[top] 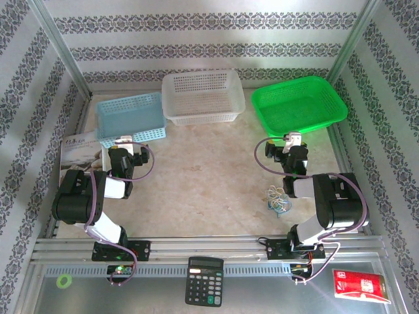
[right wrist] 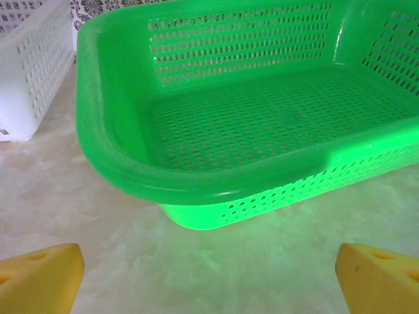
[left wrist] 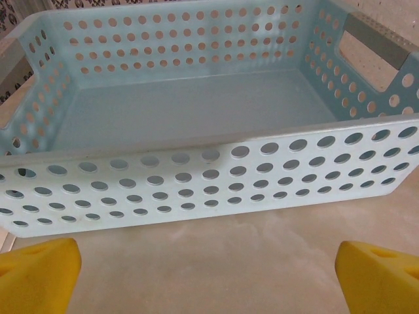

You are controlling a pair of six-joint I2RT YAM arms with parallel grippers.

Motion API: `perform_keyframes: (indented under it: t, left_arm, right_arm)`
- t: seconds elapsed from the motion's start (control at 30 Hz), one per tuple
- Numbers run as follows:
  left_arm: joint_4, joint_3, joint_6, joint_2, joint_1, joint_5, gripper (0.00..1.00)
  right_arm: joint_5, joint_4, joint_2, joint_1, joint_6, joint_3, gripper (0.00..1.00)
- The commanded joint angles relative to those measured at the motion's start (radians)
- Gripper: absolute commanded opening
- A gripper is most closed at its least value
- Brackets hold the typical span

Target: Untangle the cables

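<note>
Top external view: the small tangle of thin blue, tan and whitish cables (top: 278,199) lies untouched on the beige table (top: 209,176), just beside the right arm. The left gripper (top: 124,140) and right gripper (top: 294,139) gape wide and empty, apparently parked ready.

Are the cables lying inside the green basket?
No, the cables lie on the table beside the right arm, and the green basket holds nothing.
</note>
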Motion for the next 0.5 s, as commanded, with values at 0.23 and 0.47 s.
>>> perform_keyframes:
  t: [0.23,0.47]
  left_arm:
    - [-0.090,-0.045,-0.007,-0.237,0.000,-0.003,1.00]
    - [-0.523,0.086,-0.182,-0.539,-0.002,-0.087,1.00]
  right_arm:
    - [0.099,-0.165,-0.215,-0.017,0.039,0.016,0.99]
    - [0.180,-0.560,-0.498,-0.058,0.466,0.096,0.98]
